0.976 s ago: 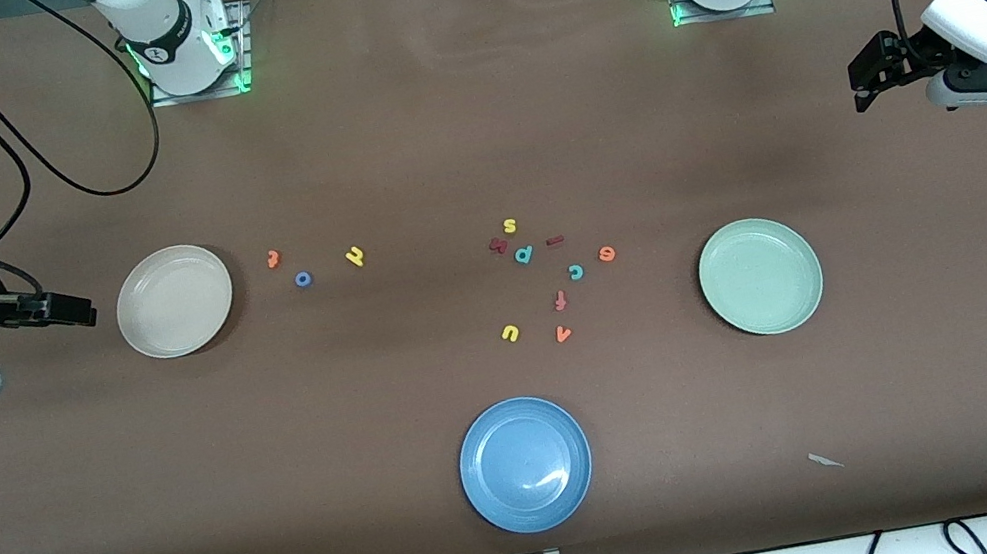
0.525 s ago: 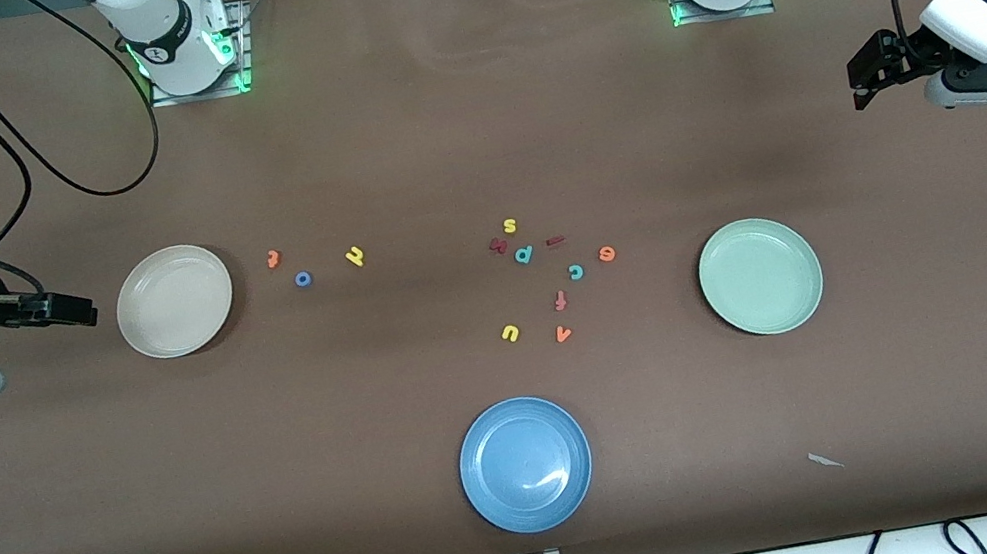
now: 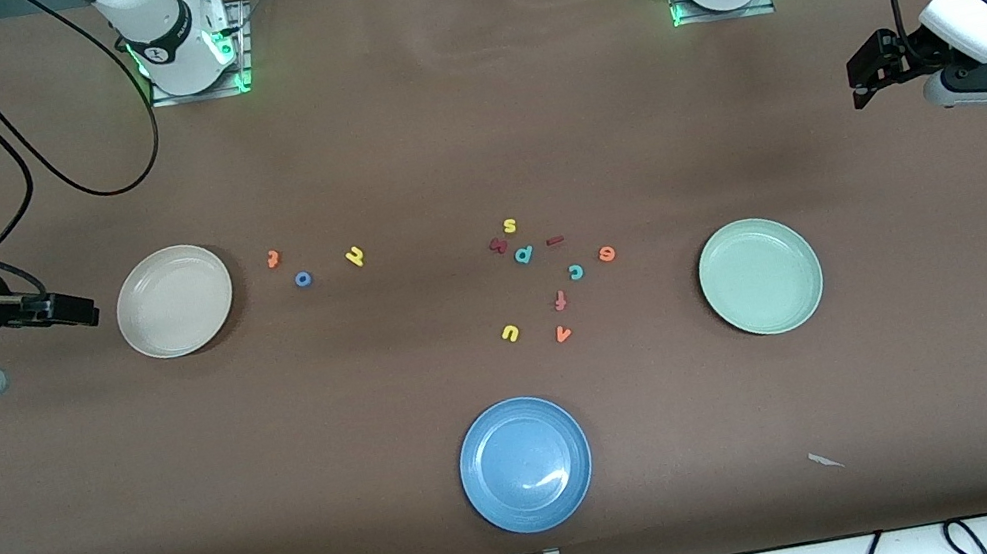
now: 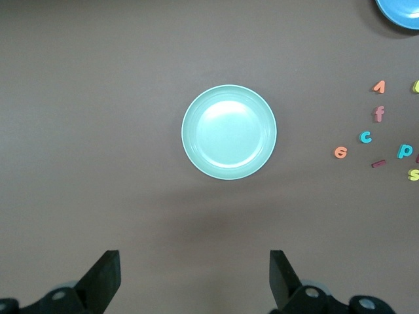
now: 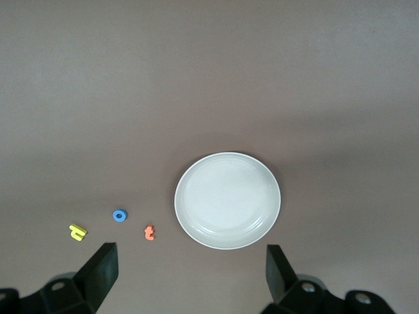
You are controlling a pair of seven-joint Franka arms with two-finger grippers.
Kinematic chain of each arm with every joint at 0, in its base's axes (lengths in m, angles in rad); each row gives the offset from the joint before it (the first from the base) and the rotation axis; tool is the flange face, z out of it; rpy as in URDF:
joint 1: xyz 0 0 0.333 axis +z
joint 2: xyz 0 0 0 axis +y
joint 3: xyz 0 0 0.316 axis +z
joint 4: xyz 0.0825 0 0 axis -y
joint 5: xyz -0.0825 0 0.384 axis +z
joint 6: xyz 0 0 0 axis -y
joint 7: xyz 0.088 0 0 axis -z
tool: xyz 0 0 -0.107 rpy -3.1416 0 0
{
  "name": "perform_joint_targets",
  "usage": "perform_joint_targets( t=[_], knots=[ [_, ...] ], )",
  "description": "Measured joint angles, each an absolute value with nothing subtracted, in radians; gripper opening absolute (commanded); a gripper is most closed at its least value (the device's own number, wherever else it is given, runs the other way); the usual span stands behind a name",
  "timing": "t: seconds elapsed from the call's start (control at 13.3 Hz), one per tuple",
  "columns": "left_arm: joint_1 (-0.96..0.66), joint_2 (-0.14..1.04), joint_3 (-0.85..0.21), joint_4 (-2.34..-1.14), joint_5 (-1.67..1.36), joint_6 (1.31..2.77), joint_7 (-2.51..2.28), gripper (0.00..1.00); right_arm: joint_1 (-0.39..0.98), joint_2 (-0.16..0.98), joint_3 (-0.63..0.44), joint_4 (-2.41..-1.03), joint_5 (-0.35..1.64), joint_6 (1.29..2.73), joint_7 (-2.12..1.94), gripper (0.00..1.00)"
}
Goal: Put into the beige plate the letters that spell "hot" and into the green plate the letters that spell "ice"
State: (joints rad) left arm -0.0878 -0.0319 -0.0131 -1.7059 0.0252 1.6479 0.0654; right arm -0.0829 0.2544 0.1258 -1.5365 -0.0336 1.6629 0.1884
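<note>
End effectors first: we find left end effector (image 4: 193,281) and right end effector (image 5: 190,278) both spread wide, empty, each arm raised at its tabletop end. Green plate (image 3: 760,276) lies bare; c (image 3: 576,272), e (image 3: 606,253), i (image 3: 554,241) sit mid-tabletop. Beige plate (image 3: 175,301) lies bare beside o (image 3: 303,278), h (image 3: 355,257), t (image 3: 273,258).

Even, bright overhead light falls on the matte brown bench (image 3: 426,126), casting soft blurred shadows, with a small white glare streak on the glossy round blue plate (image 3: 525,464); all views are sharp.
</note>
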Motion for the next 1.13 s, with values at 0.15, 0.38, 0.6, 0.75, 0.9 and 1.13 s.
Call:
perform_joint_targets(
  t=[0.15,0.38,0.6,0.75,0.9,1.13],
  knots=[
    [-0.087,-0.032,-0.013,-1.706,0.025,1.647,0.065,1.0,-0.083,0.255,0.126,-1.537,-0.034,1.663,0.188,1.0],
    [-0.084,-0.032,-0.013,-1.707,0.025,1.646,0.066,1.0,-0.083,0.255,0.126,-1.538,-0.034,1.663,0.188,1.0],
    [-0.084,-0.032,-0.013,-1.708,0.025,1.646,0.066,1.0,-0.083,0.255,0.126,-1.538,-0.033,1.663,0.188,1.0],
    [-0.084,-0.032,-0.013,-1.709,0.025,1.646,0.066,1.0,-0.082,0.255,0.126,-1.542,-0.033,1.663,0.188,1.0],
    [-0.088,-0.032,-0.016,-1.72,0.02,1.645,0.066,1.0,-0.082,0.255,0.126,-1.546,-0.033,1.663,0.188,1.0],
    [-0.118,-0.028,-0.045,-1.77,0.014,1.648,0.066,1.0,-0.081,0.255,0.126,-1.546,-0.033,1.663,0.188,1.0]
  ],
)
